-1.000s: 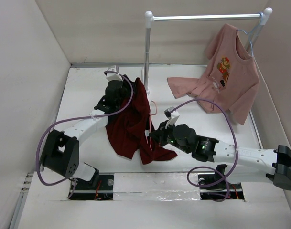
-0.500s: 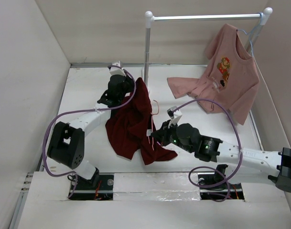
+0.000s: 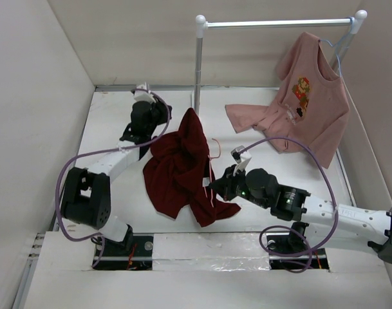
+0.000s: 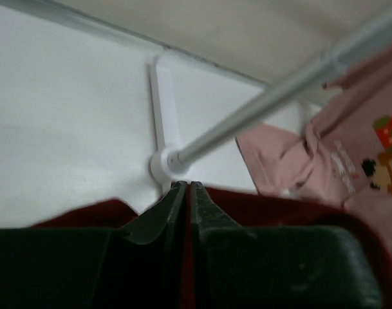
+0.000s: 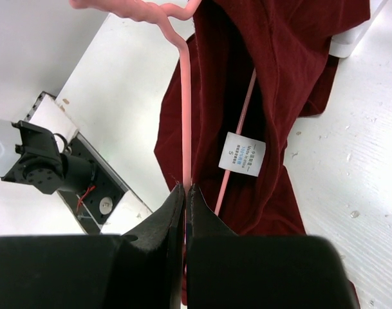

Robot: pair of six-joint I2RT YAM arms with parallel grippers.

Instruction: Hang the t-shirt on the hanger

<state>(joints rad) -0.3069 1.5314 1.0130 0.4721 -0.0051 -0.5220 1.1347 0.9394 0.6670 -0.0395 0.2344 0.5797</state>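
Observation:
The dark red t-shirt (image 3: 179, 164) lies bunched mid-table, its top raised into a peak near the rack post. My left gripper (image 3: 162, 125) is at the shirt's upper left edge. In the left wrist view it (image 4: 187, 185) is shut, with no t-shirt held between the jaws. My right gripper (image 3: 215, 187) is at the shirt's right side, shut on the thin pink hanger (image 3: 212, 149). The right wrist view shows the gripper (image 5: 186, 188) clamped on the hanger (image 5: 185, 96). Another part of the hanger runs inside the t-shirt (image 5: 292, 58), beside the white label (image 5: 242, 154).
A metal clothes rack (image 3: 279, 23) stands at the back, its post (image 3: 197, 64) just behind the shirt's peak and its white base (image 4: 163, 161) right in front of my left fingers. A pink printed t-shirt (image 3: 311, 96) hangs at the right. Walls close in on the left and right.
My left gripper has shut and moved left, away from the t-shirt. The right arm has shifted slightly right with the hanger.

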